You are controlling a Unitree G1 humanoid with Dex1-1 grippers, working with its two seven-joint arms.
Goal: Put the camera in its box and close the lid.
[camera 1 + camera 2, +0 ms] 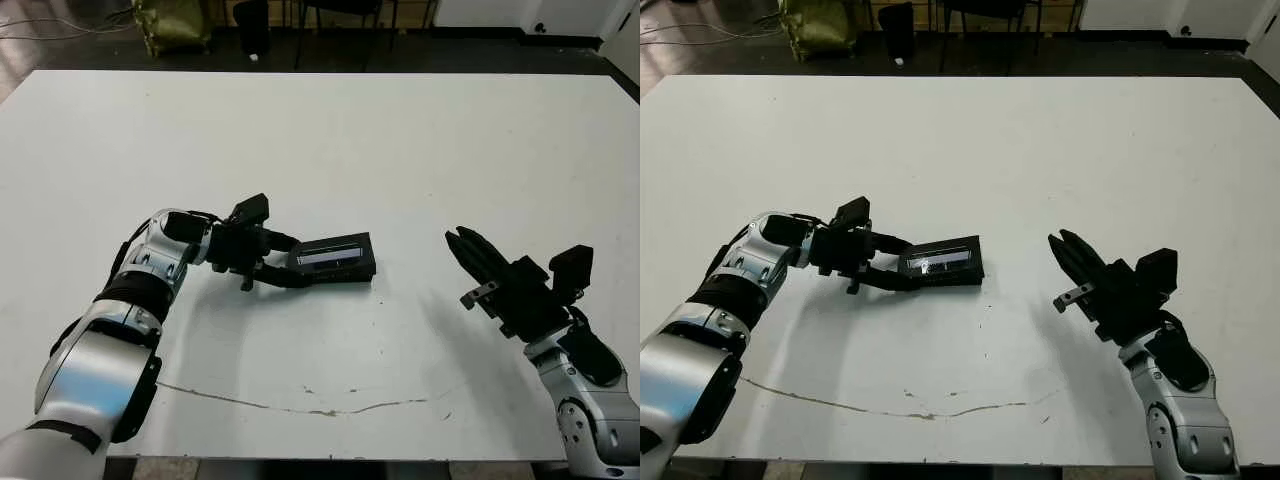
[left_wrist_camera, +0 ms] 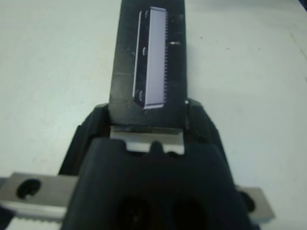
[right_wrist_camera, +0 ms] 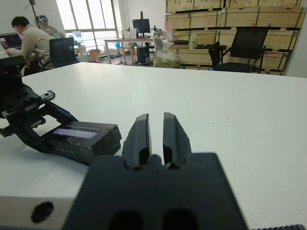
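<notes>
We see the black rectangular box with its grey-blue printed picture [image 1: 335, 256] lying flat mid-table, long axis running left-right, slightly skewed. Our left gripper [image 1: 285, 262] has its two black fingers clamped on the box's left short end. Our right gripper [image 1: 470, 251], fingers nearly together and empty, hovers well apart to the right over bare white table [image 1: 400, 150].
</notes>
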